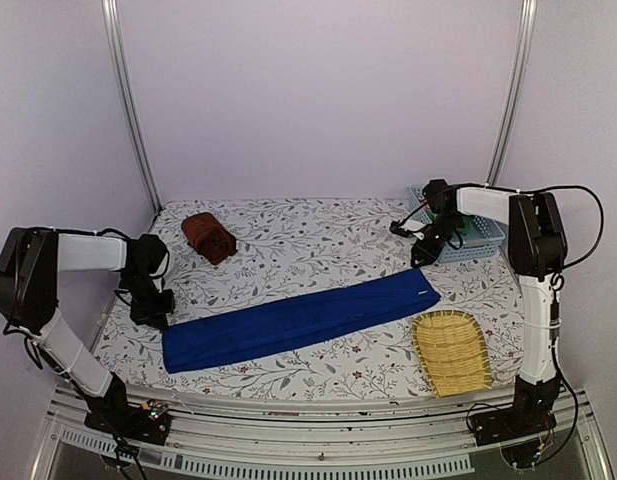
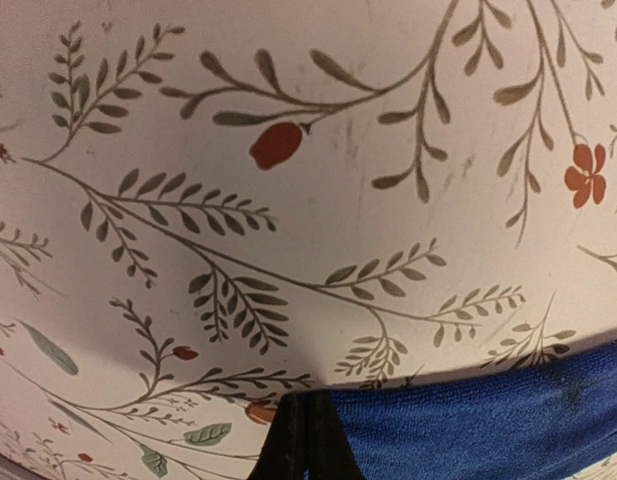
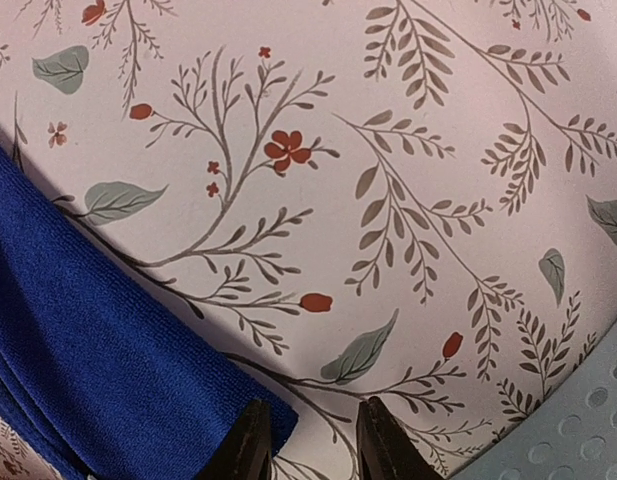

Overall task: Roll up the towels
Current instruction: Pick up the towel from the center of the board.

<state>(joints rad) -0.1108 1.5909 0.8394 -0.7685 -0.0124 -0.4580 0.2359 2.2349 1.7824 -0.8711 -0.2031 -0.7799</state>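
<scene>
Top external view: the left gripper hangs low at the left end of the royal blue towel, a long strip laid flat and slanting across the flowered tablecloth. In the left wrist view its fingers are pressed together, with the towel's edge lying right against them on their right side. Whether any cloth is caught between them cannot be told. Beyond those fingers, toward the back of the table, the dark reddish-brown towel sits as a bundle, well apart from both arms. At the strip's right end the right gripper hovers just behind the corner. The right wrist view shows its fingers spread, with the blue corner reaching in between them, just beside the left-hand one. To the right of those fingers stands a pale blue perforated basket. Nearer the arm bases lies a woven yellow tray.
</scene>
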